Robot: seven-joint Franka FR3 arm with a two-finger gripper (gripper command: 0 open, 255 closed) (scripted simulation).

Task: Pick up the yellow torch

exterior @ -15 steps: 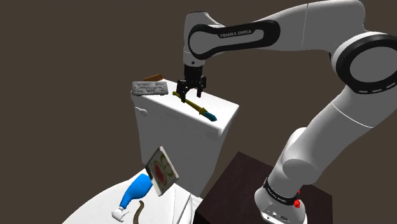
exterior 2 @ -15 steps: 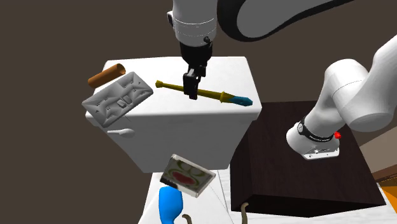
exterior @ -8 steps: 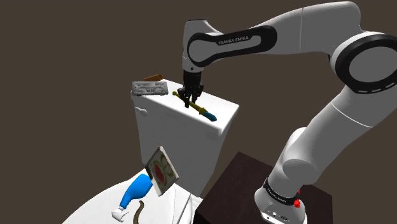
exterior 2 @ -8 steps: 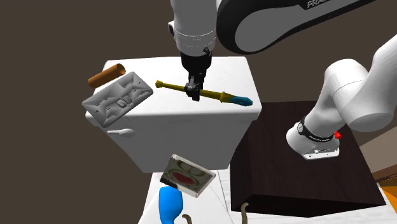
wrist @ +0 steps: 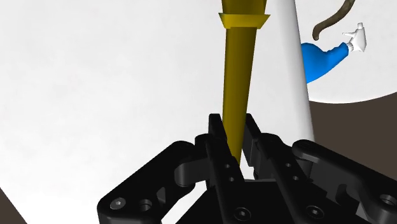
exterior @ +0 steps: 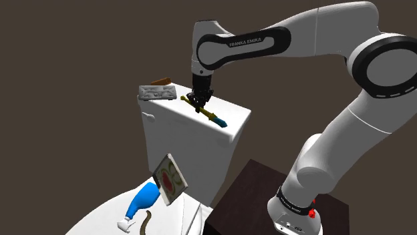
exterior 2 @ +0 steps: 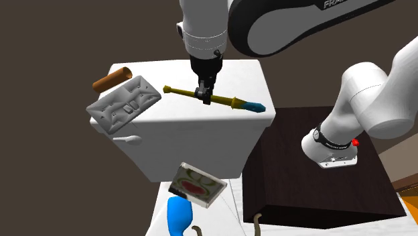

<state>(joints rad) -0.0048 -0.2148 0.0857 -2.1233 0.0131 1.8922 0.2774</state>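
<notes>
Yellow-olive along its shaft and blue at one end, the torch (exterior 2: 231,101) lies across the flat top of a white tank (exterior 2: 238,70), slanting from near the back edge towards the front corner. The black gripper (exterior 2: 204,96) comes straight down on it from above, a little towards the plain end from the middle. In the wrist view its fingers (wrist: 216,127) are drawn in tight against the tapering shaft (wrist: 238,83), clasping it from both sides. The torch (exterior: 214,118) seems to be resting on the tank top, though no gap can be judged from these angles. At the tank's far corner a grey moulded tray (exterior 2: 124,104) overhangs the edge, with a brown cylinder (exterior 2: 110,80) just beside it. Lower down, a blue bottle (exterior: 142,200) lies on a white rounded surface (exterior: 100,217).
</notes>
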